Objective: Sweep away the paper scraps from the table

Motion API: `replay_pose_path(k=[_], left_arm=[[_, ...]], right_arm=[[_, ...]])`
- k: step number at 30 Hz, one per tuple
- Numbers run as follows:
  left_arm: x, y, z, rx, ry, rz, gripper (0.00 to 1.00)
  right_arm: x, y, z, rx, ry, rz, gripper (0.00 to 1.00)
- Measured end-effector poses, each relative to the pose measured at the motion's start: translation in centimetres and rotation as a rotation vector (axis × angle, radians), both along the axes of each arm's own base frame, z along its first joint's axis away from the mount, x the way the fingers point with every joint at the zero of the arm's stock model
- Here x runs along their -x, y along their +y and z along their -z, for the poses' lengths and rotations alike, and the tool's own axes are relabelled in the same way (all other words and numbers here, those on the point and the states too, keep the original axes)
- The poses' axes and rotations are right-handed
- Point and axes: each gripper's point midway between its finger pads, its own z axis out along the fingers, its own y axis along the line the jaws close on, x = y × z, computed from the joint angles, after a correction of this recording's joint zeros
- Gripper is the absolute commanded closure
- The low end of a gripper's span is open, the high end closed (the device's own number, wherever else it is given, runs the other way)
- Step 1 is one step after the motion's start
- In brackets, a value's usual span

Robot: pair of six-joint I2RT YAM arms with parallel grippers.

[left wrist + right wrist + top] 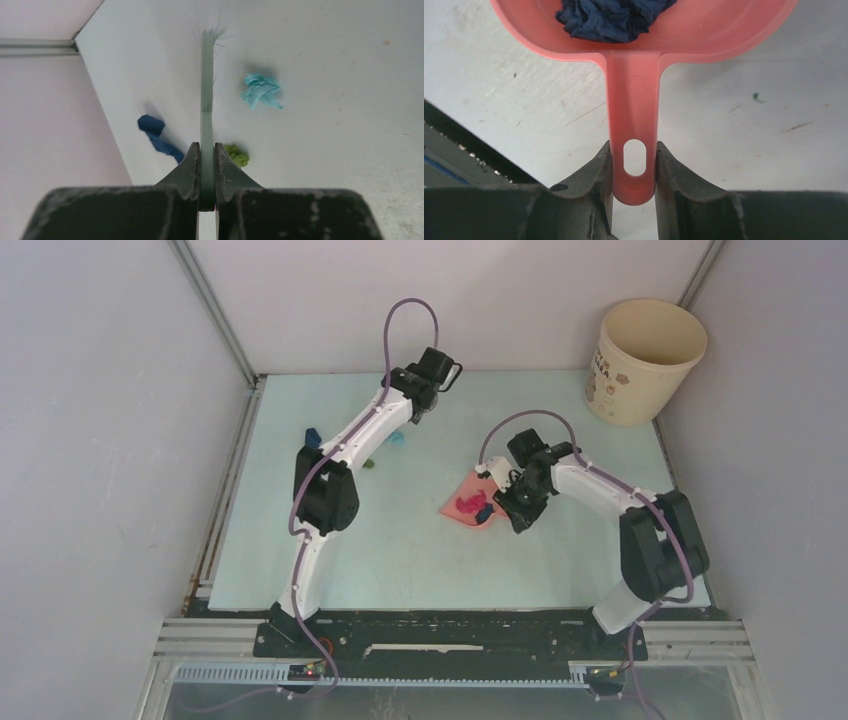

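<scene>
With the left claw (207,149) pinched shut on the green brush (207,85) and the right claw (634,150) clamped on the handle of the pink dustpan (633,100), loose paper scraps (261,91) lie on the tabletop (350,125) beside the brush, well apart from the pan, where a hard flick could scatter them.

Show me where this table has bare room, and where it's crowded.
Free: the near strip of the table between the arm bases, in front of the pink dustpan; the far stretch between the left gripper and the cream bucket. Crowded: the far left, where a dark blue scrap, a teal scrap and a green scrap lie around the brush.
</scene>
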Motion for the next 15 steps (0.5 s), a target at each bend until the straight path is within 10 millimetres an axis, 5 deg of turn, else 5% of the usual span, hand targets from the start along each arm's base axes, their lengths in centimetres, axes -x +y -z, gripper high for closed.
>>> replay_pose_path(k=[9, 15], left_arm=[[1.1, -3.4, 3.1, 0.070, 0.095, 0.122, 1.00], [5.7, -4.9, 5.3, 0.074, 0.165, 0.164, 1.00]], right_arm=[[-1.9, 1.0, 1.8, 0.028, 0.051, 0.018, 1.00], [-1.8, 1.1, 1.7, 0.022, 0.056, 0.023, 1.00]])
